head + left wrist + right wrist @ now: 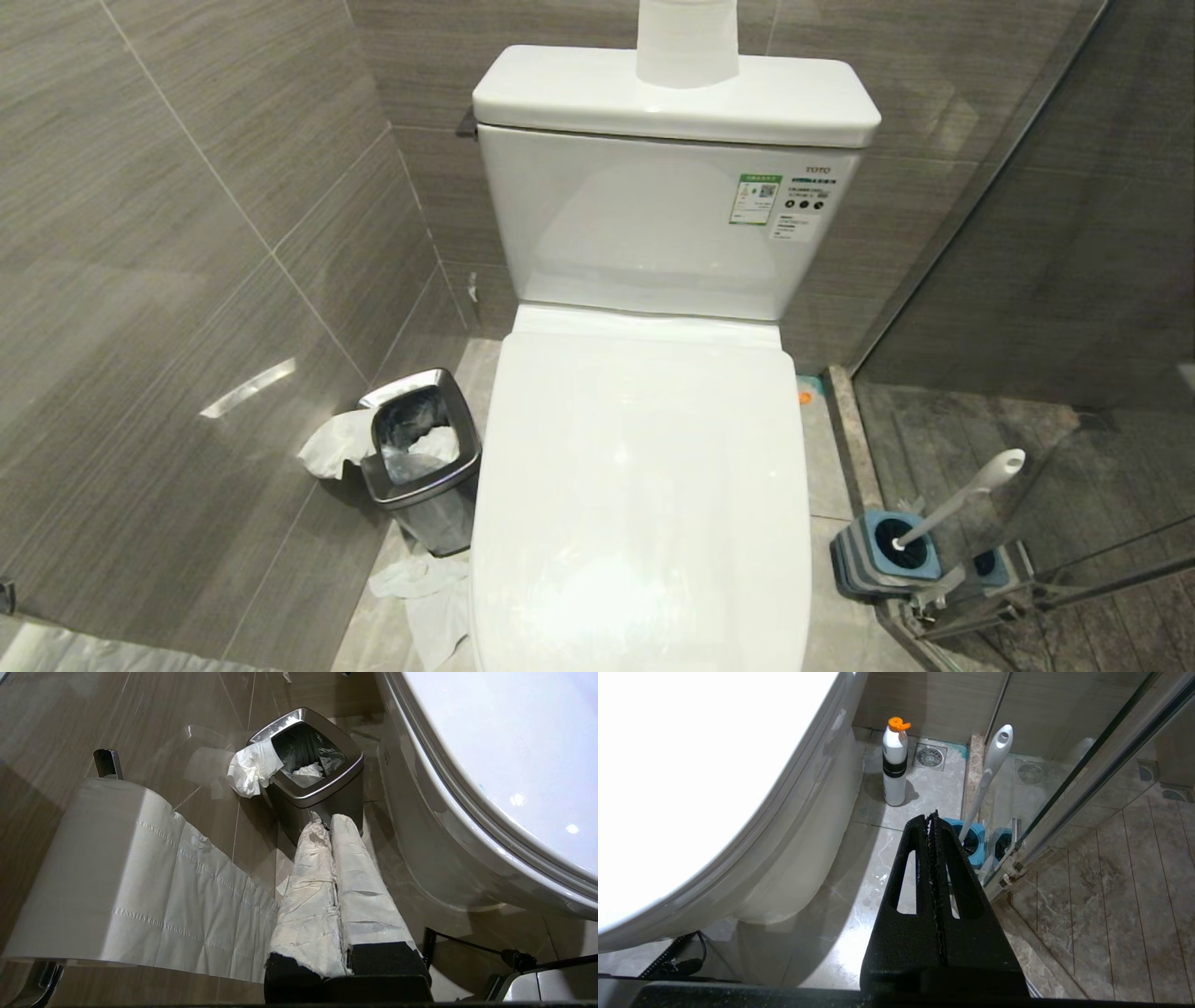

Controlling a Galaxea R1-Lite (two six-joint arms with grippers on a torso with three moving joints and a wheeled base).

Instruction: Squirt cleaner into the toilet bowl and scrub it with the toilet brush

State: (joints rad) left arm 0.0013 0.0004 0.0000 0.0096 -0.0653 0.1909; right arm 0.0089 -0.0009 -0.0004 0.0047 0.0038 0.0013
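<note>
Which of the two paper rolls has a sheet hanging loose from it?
The roll on the wall holder beside the left gripper; its sheet trails down. The roll on the tank shows none.

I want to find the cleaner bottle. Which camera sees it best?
The right wrist view. There the cleaner bottle stands whole on the floor beside the toilet, orange cap up. The head view shows at most a bit of orange behind the toilet, and the left wrist view does not show it.

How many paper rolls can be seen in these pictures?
2: one paper roll stands on the toilet tank lid; another paper roll hangs on a wall holder near the left claw. Others may be hidden.
</note>
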